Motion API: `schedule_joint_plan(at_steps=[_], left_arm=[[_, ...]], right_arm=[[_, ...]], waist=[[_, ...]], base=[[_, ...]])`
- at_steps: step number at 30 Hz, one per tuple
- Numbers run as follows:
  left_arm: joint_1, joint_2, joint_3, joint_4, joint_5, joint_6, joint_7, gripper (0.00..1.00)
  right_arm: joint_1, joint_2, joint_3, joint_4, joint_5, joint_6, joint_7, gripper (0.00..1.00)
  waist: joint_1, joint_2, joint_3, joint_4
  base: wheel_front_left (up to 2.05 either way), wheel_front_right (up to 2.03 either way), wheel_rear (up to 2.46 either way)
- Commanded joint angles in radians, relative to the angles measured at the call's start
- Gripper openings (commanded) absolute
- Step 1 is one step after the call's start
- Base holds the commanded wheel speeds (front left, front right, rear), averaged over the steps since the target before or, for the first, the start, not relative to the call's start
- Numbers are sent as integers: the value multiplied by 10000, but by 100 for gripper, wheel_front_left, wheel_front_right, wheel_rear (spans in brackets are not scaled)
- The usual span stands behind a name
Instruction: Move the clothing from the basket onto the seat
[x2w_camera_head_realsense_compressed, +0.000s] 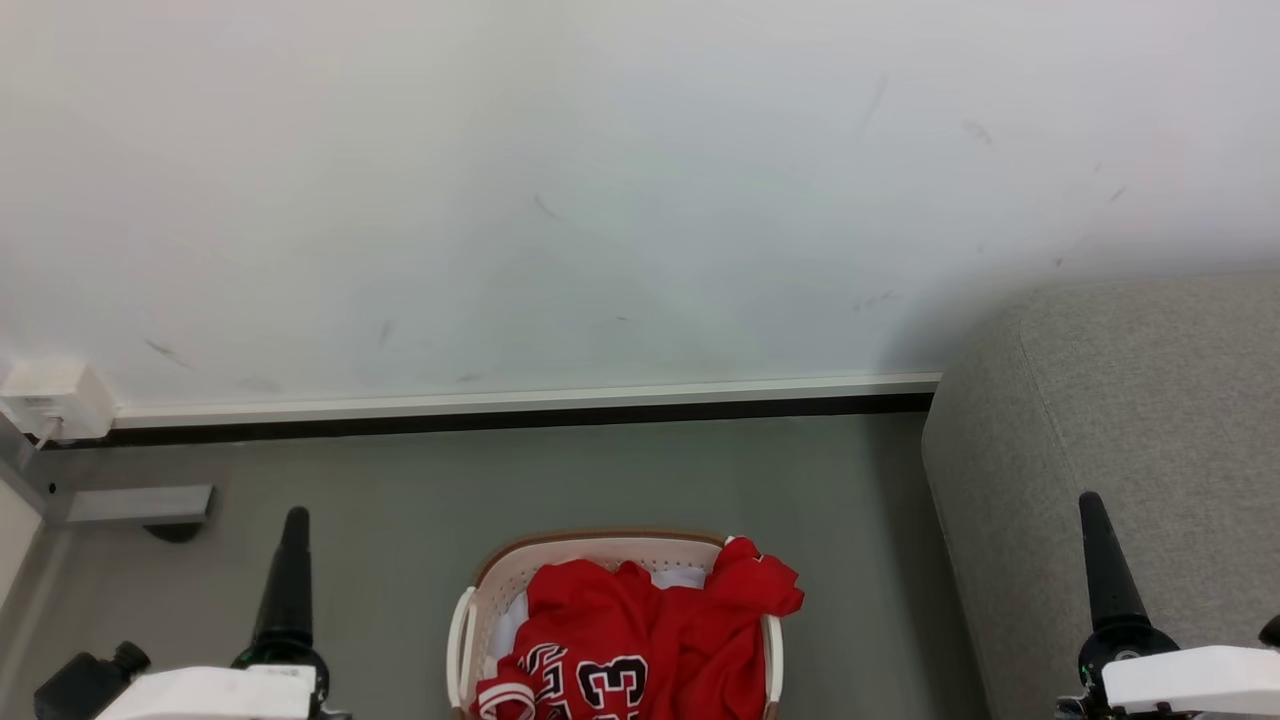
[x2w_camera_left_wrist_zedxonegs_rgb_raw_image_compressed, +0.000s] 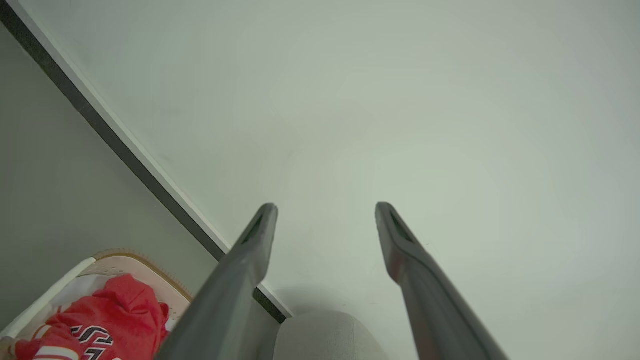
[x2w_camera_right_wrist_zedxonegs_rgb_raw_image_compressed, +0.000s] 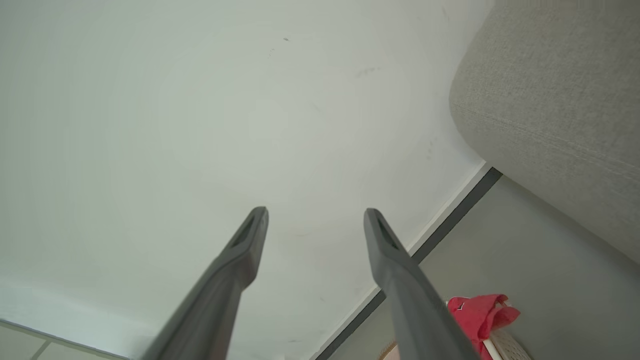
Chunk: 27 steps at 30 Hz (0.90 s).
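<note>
Red clothing (x2w_camera_head_realsense_compressed: 640, 640) with black, white-outlined numbers is piled in the cream basket (x2w_camera_head_realsense_compressed: 600, 548) on the floor at the bottom centre of the head view, one fold draped over its right rim. The grey seat (x2w_camera_head_realsense_compressed: 1130, 420) stands to the basket's right. My left gripper (x2w_camera_left_wrist_zedxonegs_rgb_raw_image_compressed: 325, 207) is open and empty, its dark finger (x2w_camera_head_realsense_compressed: 290, 570) raised left of the basket. My right gripper (x2w_camera_right_wrist_zedxonegs_rgb_raw_image_compressed: 315, 212) is also open and empty, with its finger (x2w_camera_head_realsense_compressed: 1105, 570) in front of the seat. The left wrist view shows the clothing (x2w_camera_left_wrist_zedxonegs_rgb_raw_image_compressed: 110, 315) and the basket (x2w_camera_left_wrist_zedxonegs_rgb_raw_image_compressed: 130, 257) at lower left.
A white wall with a dark baseboard (x2w_camera_head_realsense_compressed: 520, 415) runs behind the basket. A white box (x2w_camera_head_realsense_compressed: 50, 400) and a grey metal bar (x2w_camera_head_realsense_compressed: 130, 505) sit at the far left. Grey floor (x2w_camera_head_realsense_compressed: 850, 520) lies between basket and seat.
</note>
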Motion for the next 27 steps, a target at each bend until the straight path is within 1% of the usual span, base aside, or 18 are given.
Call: schedule_joint_plan(at_steps=[1,2,9,17,21,27], left_arm=[[-100,80,48,-191,560,-40,-121,100],[-100,80,48,-191,560,-40,-121,100],[-49,87,3,-265,2187,-44,-363,100],[33,95,-264,-325,3952,116,-624,100],[64,102,-377,-368,4700,315,-755,100],[73,209,-467,-457,5513,533,-928,100]], right_arm=[[-281,-132,78,-215,-434,-6,-113,100],[-281,-132,78,-215,-434,-6,-113,100],[-294,-200,339,-222,-1977,-7,-354,100],[-362,-364,717,-157,-3686,-8,-619,100],[-363,-305,649,-175,-4456,-9,-748,100],[-361,-239,606,-263,-5346,-10,-924,100]], waist=[[0,-1,-3,-3],[0,-1,-3,-3],[0,-1,-7,-10],[-1,-1,1,-22],[-1,-1,2,-30],[-1,-1,4,-39]], base=[[0,0,0],[0,0,0],[0,0,0],[0,0,0],[0,0,0],[0,0,0]])
